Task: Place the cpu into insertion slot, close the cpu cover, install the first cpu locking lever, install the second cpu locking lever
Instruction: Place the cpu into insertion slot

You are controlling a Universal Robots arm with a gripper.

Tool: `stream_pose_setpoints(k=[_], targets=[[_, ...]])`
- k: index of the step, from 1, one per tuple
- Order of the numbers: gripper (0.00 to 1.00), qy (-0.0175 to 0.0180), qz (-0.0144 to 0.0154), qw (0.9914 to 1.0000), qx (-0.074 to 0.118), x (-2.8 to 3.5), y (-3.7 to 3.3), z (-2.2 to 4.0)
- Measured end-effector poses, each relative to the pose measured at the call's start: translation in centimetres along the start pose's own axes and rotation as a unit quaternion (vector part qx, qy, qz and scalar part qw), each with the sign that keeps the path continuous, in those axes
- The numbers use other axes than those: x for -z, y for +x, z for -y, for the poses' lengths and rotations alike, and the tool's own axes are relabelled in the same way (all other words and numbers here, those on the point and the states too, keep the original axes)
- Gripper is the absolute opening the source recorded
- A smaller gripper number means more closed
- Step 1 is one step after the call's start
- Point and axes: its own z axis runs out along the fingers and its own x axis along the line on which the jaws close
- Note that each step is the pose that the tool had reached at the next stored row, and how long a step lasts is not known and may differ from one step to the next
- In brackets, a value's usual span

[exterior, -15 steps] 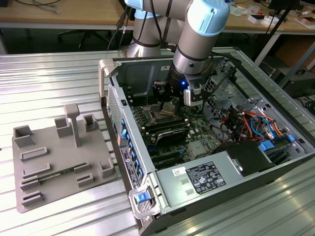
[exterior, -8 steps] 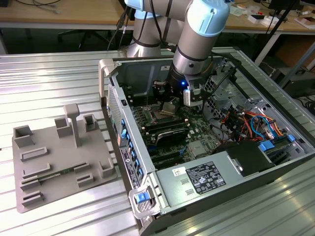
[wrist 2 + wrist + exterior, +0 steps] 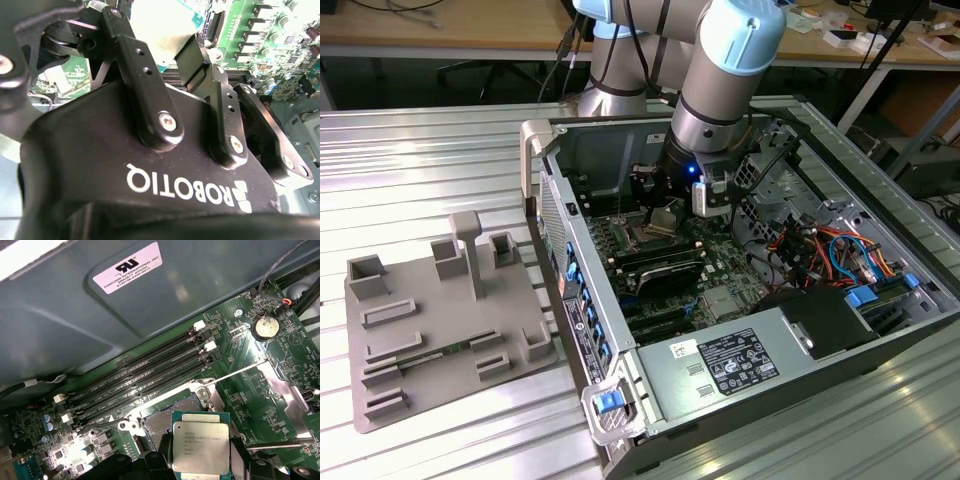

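Where the two black fingers (image 3: 243, 460) close from either side, they pinch the small flat square cpu with its silver-grey metal face (image 3: 200, 447) by two opposite edges, open no wider than the chip itself. In the second wrist view the same fingers (image 3: 192, 57) converge on a pale, washed-out shape that I take to be that chip.

The cpu hangs above the green circuit board (image 3: 260, 355), not yet seated. Just beside it, partly hidden behind one of its corners, lies the small square dark insertion slot with a silver metal rim (image 3: 170, 417). The chip's edges look turned a little against that rim, so squaring the two up is what the drop seems to depend on.

The thin silver metal frame of the cpu cover (image 3: 280, 390) stands swung open to one side of the slot, clear of the opening, and the thin wire locking levers (image 3: 235, 374) lie released. Long black memory slots (image 3: 140, 375) run along the slot's other side.

In the exterior view the grey and pale-blue arm (image 3: 720, 70) reaches down into the open computer case (image 3: 560, 230), with the slot (image 3: 650, 238) directly beneath, a touch nearer and toward the exterior view's left. A grey moulded parts tray (image 3: 430, 330) sits on the ribbed metal desk (image 3: 420, 160), well apart on that side.
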Motion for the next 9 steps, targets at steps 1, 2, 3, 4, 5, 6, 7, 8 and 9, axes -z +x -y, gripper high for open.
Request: stream_pose_setpoints(k=[1,2,3,4,5,6,7,8,9], targets=[[0.55,0.0000,0.0001,1.00000,-0.001,-0.01,0.00,0.00],[0.55,0.0001,0.0002,1.00000,-0.001,-0.02,0.00,0.00],[0.55,0.0001,0.0002,1.00000,-0.002,-0.02,0.00,0.00],[0.55,0.0001,0.0003,1.00000,-0.003,-0.03,0.00,0.00],[0.55,0.0001,0.0003,0.99999,-0.004,-0.04,0.00,0.00],[0.55,0.0002,0.0004,0.99999,-0.004,-0.04,0.00,0.00],[0.55,0.0002,0.0004,0.99999,-0.005,-0.05,0.00,0.00],[0.55,0.0002,0.0005,0.99998,-0.006,-0.06,0.00,0.00],[0.55,0.0002,0.0006,0.99998,-0.006,-0.06,0.00,0.00]])
